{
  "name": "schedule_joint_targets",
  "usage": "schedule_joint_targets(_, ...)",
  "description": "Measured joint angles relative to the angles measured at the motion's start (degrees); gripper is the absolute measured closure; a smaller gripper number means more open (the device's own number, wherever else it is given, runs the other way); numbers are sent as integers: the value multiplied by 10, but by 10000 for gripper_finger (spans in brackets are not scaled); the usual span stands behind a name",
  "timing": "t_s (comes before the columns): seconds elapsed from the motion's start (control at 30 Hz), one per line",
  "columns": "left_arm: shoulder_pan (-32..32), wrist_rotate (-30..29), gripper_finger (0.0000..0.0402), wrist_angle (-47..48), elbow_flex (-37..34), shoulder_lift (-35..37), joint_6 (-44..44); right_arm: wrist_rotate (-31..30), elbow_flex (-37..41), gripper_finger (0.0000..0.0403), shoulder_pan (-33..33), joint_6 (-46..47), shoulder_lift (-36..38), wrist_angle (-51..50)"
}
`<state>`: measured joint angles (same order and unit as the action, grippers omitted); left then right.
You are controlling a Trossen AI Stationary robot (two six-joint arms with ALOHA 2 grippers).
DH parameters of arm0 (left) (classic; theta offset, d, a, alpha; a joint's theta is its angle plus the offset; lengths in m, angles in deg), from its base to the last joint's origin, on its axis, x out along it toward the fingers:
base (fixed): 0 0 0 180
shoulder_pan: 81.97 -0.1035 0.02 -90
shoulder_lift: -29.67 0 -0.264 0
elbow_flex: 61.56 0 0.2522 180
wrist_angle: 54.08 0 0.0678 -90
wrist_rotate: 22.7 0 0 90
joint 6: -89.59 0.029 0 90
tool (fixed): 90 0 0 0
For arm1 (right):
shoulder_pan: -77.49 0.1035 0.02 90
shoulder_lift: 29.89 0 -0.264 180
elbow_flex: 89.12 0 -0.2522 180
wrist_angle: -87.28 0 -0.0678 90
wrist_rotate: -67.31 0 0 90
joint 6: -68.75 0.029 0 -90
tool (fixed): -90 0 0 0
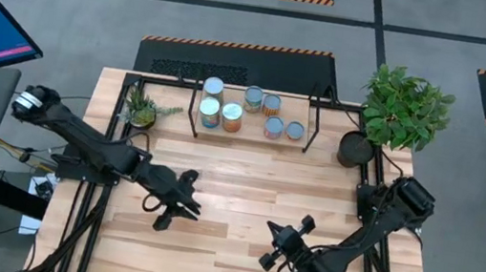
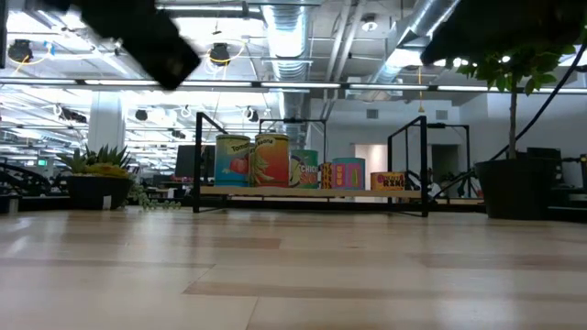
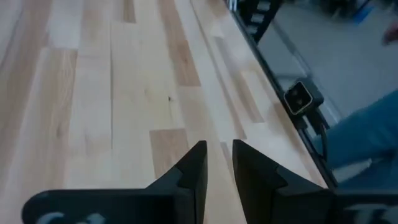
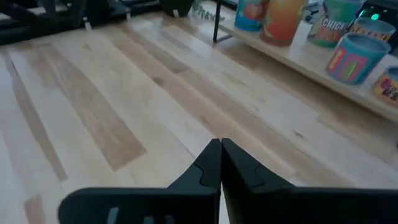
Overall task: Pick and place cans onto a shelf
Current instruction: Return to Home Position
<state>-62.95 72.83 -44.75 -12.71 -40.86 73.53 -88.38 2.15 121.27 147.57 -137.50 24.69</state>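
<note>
Several cans (image 1: 232,117) stand upright on the shelf (image 1: 252,138) at the table's far middle. The low view shows the cans (image 2: 271,160) in a row on the shelf board (image 2: 312,192), and the right wrist view shows them (image 4: 283,18) on it (image 4: 298,59) as well. My left gripper (image 1: 182,209) hovers over bare table left of centre, tipped toward the near edge. Its fingers (image 3: 219,155) stand a narrow gap apart with nothing between them. My right gripper (image 1: 287,239) hovers right of centre near the front, facing the shelf, its fingers (image 4: 221,152) shut and empty.
A small potted plant (image 1: 143,107) stands left of the shelf. A large leafy plant in a dark pot (image 1: 355,150) stands right of it. A small camera (image 3: 301,98) sits at the table's near edge. Bare plank tabletop (image 1: 237,179) lies between the grippers and the shelf.
</note>
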Motion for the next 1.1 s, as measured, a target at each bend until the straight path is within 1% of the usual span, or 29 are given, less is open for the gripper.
schedule_joint_targets(0.1,-15,24,340,-140,-102,12,-29,10,3,374,-22,-24,0,7)
schedule_joint_targets(0.17,-31,49,340,-240,-158,12,-40,25,3,374,-42,-78,0,28)
schedule_joint_targets(0.23,-48,65,340,-330,-203,12,-44,52,3,375,-66,-149,0,51)
schedule_joint_targets(0.3,-68,67,340,-385,-232,13,-46,87,3,376,-92,-214,0,63)
schedule_joint_targets(0.33,-78,67,340,-394,-242,13,-45,102,5,376,-106,-248,0,73)
schedule_joint_targets(0.43,-111,67,340,-399,-258,12,-30,136,33,375,-146,-343,1,133)
schedule_joint_targets(0.53,-146,75,340,-388,-263,12,-40,189,80,376,-179,-423,28,203)
schedule_joint_targets(0.57,-157,89,340,-388,-263,13,-49,221,99,376,-191,-449,42,236)
schedule_joint_targets(0.67,-179,160,340,-392,-263,35,-58,333,155,375,-224,-539,91,315)
schedule_joint_targets(0.73,-188,177,340,-368,-265,62,-60,364,187,374,-244,-574,133,351)
schedule_joint_targets(0.8,-194,164,340,-337,-272,95,-66,359,219,374,-261,-576,180,356)
schedule_joint_targets(0.9,-195,119,340,-282,-296,158,-81,324,271,375,-275,-564,249,361)
schedule_joint_targets(0.97,-195,99,340,-282,-312,204,-82,305,305,376,-277,-563,301,374)
schedule_joint_targets(1.1,-195,84,340,-260,-338,303,-70,271,384,375,-260,-558,387,445)
